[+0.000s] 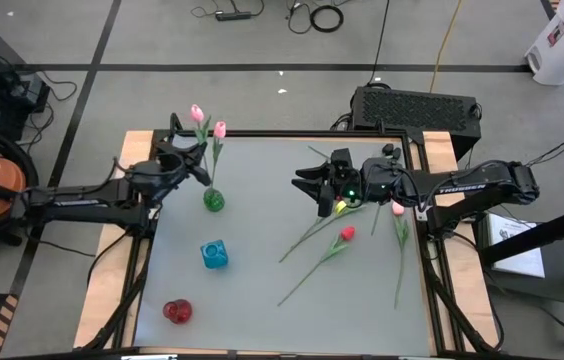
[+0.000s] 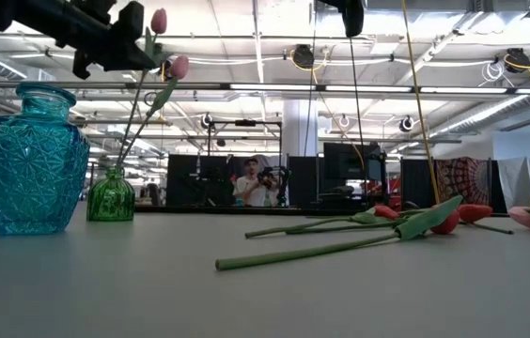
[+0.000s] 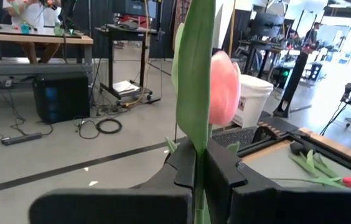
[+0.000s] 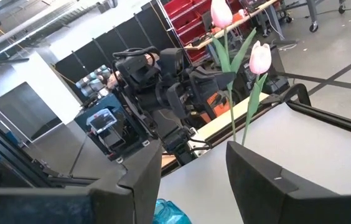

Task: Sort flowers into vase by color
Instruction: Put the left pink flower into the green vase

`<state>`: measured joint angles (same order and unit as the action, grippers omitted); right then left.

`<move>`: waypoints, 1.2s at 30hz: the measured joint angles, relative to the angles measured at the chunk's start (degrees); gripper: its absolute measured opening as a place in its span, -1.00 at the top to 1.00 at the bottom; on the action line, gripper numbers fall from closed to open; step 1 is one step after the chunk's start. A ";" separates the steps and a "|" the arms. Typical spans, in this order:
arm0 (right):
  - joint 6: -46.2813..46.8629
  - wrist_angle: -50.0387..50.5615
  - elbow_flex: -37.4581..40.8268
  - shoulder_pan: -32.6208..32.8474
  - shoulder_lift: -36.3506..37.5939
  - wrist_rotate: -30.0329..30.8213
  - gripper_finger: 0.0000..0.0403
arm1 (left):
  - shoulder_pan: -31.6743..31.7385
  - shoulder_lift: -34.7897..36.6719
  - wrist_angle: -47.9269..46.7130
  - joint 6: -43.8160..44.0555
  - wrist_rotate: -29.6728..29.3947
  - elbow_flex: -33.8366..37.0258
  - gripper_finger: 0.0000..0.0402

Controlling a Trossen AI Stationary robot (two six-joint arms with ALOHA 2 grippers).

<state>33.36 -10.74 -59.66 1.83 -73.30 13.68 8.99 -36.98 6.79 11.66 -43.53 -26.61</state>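
Done: two pink tulips [image 1: 208, 121] stand in the green vase [image 1: 214, 200], far left on the surface [image 1: 262, 300].
Left gripper [image 1: 200, 163]: jaws clamped on a pink tulip's stem above that vase.
Right gripper [image 1: 307, 186]: mid-surface, jaws apart, empty.
Left: loose flowers [image 1: 347, 236] lying right; blue vase [image 1: 215, 254] and red vase [image 1: 177, 311] appear empty.

Pale lettering runs along the right arm [image 1: 462, 186], and a similar pale mark along the left arm [image 1: 77, 199], but neither can be made out. A white container [image 1: 560, 40] carries a label too small to read. Nothing else bears legible text.
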 joint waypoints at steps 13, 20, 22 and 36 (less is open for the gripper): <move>-0.47 -0.04 0.00 -0.01 0.00 0.01 0.15 | 0.01 -0.52 -0.04 -0.04 -0.04 0.00 0.92; -1.05 -0.06 0.00 -0.02 0.00 -0.01 0.15 | 0.01 -0.52 -1.33 -0.04 -0.04 -0.02 0.92; -1.07 -0.07 0.00 0.00 0.00 -0.01 0.15 | 0.01 -0.52 -1.29 -0.06 -0.04 -0.02 0.92; -1.40 -0.04 0.00 0.00 0.00 -0.03 0.15 | -0.01 -0.52 0.28 2.60 -0.11 3.43 0.92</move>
<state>31.96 -10.79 -59.66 1.82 -73.30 13.65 8.98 -37.50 7.07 14.26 -43.65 -23.18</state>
